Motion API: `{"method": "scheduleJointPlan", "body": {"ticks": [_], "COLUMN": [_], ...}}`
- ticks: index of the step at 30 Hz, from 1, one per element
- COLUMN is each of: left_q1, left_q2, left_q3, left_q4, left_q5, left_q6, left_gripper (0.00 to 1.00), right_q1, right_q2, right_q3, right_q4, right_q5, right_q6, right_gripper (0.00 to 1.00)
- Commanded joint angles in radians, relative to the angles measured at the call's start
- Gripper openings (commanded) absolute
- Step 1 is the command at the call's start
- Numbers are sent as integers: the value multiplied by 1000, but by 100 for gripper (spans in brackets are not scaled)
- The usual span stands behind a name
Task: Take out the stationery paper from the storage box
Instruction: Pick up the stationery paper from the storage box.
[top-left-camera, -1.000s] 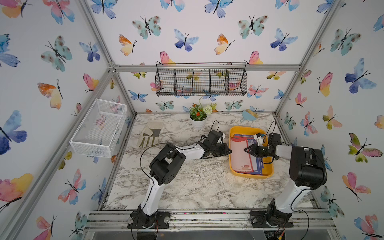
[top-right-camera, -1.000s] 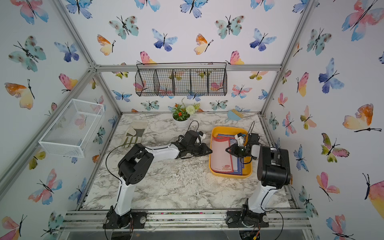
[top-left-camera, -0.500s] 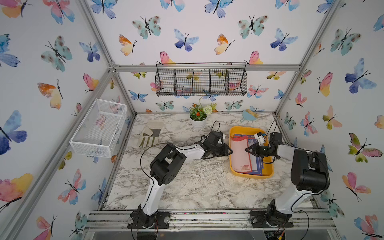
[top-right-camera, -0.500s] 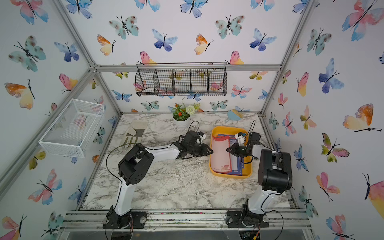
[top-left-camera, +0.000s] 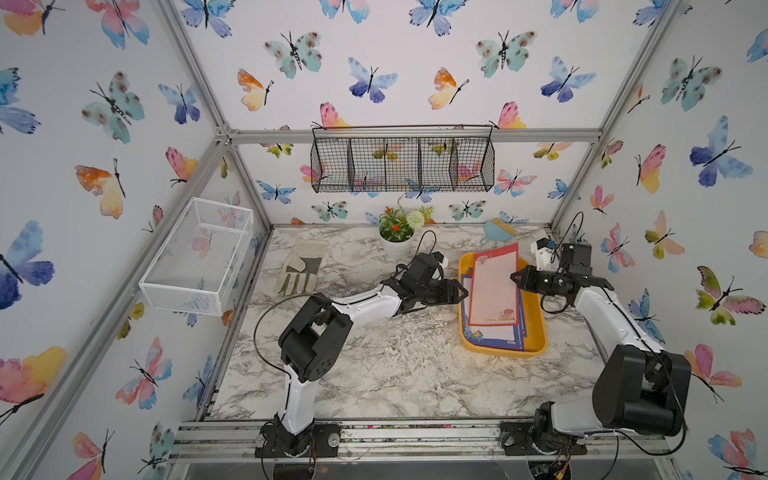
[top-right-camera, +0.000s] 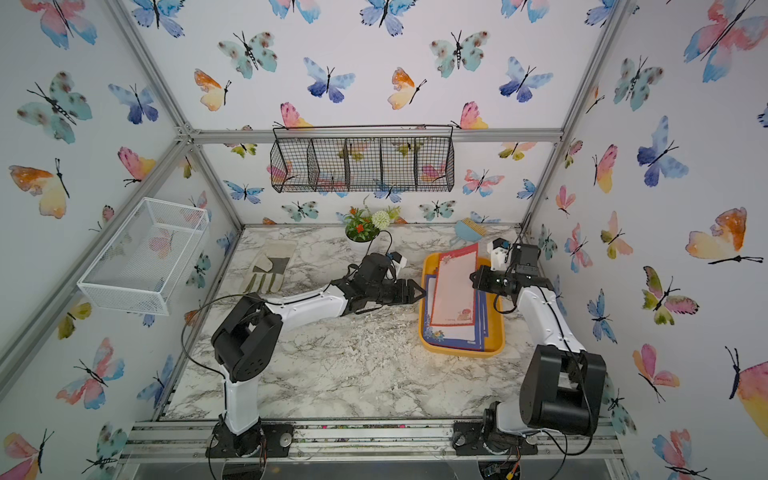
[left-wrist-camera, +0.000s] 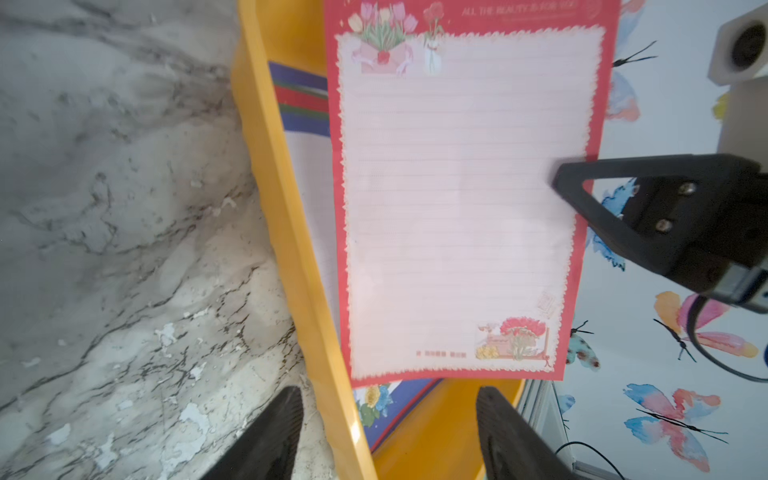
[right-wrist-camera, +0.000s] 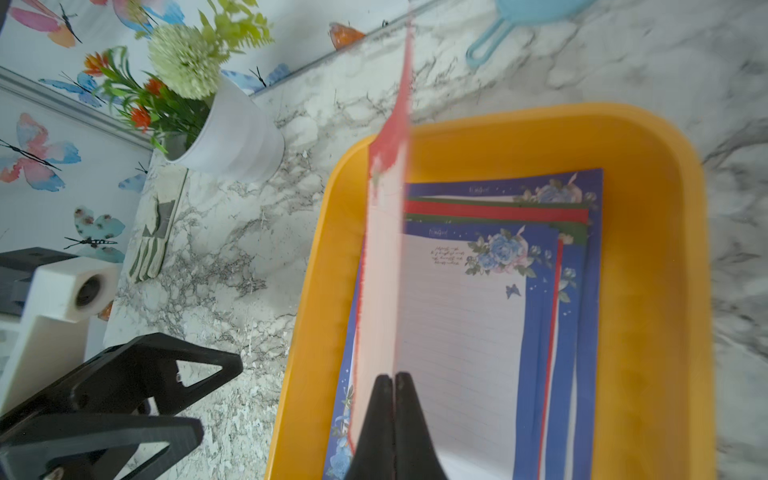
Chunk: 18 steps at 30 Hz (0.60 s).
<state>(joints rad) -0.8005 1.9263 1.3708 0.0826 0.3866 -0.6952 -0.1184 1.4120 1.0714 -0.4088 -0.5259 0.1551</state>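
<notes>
The storage box (top-left-camera: 537, 328) sits on the worktop (top-left-camera: 374, 365) with most of the stationery paper (top-left-camera: 494, 338) inside. One red-bordered sheet (top-left-camera: 494, 286), lower a second ago, now stands lifted but not clear of the box, pinched in the right gripper (top-left-camera: 514, 276) fingers. The left gripper (top-left-camera: 464, 293) fingers, narrow before, are spread wide at the box wall.

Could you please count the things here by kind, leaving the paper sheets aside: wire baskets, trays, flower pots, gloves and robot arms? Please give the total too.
Wire baskets: 2, the white basket and the black basket
Yellow tray: 1
Flower pot: 1
Glove: 1
Robot arms: 2, the left arm and the right arm
Total: 7
</notes>
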Motion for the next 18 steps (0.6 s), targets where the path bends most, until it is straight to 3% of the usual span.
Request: {"method": "scheduleJointPlan", "body": {"ticks": [1, 6, 11, 15, 18], "left_q1": [4, 73, 261, 450, 542], "left_q2": [-125, -289, -466, -591, -675], "left_q3": [-15, -51, -99, -134, -157], "left_q4": [-58, -106, -122, -107, -89], "left_q5": [-77, -65, 107, 300, 350], "left_q6": [112, 211, 256, 310, 331], "left_gripper": [69, 69, 68, 67, 68], "right_q1": [27, 126, 281, 346, 367], "right_q2": [-57, -111, -116, -125, -141], "right_q3": [79, 237, 435, 513, 501], "right_q4": [-118, -212, -278, -218, -85], "right_q5": [81, 185, 259, 157, 24], "right_q6": [-19, -34, -63, -49, -19], "right_gripper": [2, 2, 2, 2, 2]}}
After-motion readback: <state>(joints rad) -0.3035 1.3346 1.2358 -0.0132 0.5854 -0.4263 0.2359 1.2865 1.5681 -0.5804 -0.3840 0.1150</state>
